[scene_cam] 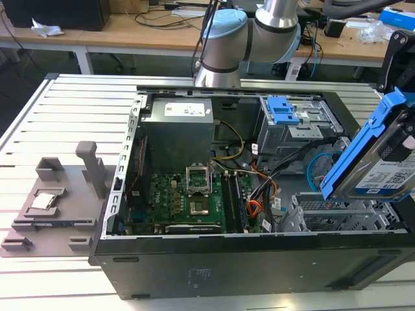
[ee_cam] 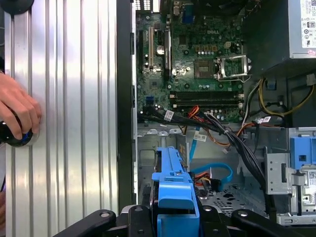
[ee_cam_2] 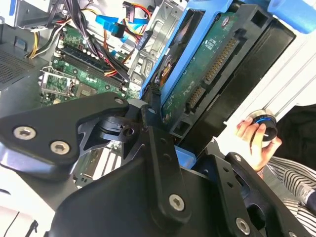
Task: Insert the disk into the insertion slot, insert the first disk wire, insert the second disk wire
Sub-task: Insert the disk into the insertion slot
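The disk [scene_cam: 384, 173], a silver drive with a white label in a bright blue carrier [scene_cam: 355, 148], hangs tilted above the open computer case at the exterior view's right. My gripper [scene_cam: 403, 133] is shut on it; in both wrist views the black fingers [ee_cam: 140, 217] clamp the carrier [ee_cam: 173, 190] from either side. The disk's green underside and connectors [ee_cam_2: 212, 64] face the second wrist view. The insertion slot [scene_cam: 331, 217], a perforated silver cage, lies just below the disk, apart from it. A blue flat cable [ee_cam: 213, 173] and black wires [ee_cam: 232, 143] lie loose beside the cage.
A taller grey cage with a blue ribbed latch [scene_cam: 283, 111] stands behind the slot. The motherboard [scene_cam: 188, 201] and power supply [scene_cam: 178, 120] occupy the rest of the case. A grey fixture [scene_cam: 58, 201] lies at the exterior view's left. A person's hand [ee_cam: 17, 111] holds a knob on the ribbed table.
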You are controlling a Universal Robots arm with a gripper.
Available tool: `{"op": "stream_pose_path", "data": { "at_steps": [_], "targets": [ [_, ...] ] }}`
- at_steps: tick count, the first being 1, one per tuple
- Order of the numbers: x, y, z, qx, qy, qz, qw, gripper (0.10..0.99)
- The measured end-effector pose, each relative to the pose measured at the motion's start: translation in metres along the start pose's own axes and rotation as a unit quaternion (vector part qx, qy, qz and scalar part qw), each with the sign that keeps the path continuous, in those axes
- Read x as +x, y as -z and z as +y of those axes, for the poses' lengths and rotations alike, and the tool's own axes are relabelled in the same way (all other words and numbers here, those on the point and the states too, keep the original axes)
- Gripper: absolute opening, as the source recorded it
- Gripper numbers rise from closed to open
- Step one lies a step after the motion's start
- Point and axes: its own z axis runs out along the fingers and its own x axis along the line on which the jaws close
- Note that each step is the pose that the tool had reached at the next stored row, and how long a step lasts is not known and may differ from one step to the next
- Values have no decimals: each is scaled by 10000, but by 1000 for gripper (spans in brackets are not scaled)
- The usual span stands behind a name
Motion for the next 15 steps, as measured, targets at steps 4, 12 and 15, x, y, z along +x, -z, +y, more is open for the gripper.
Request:
{"op": "stream_pose_path", "data": {
  "at_steps": [4, 12, 15],
  "targets": [
    [0, -55, -2, 0, 0, 0, 10000, 365],
    [0, -158, 46, 0, 0, 0, 10000, 365],
    [-3, -194, 66, 0, 0, 0, 10000, 365]
  ]
}}
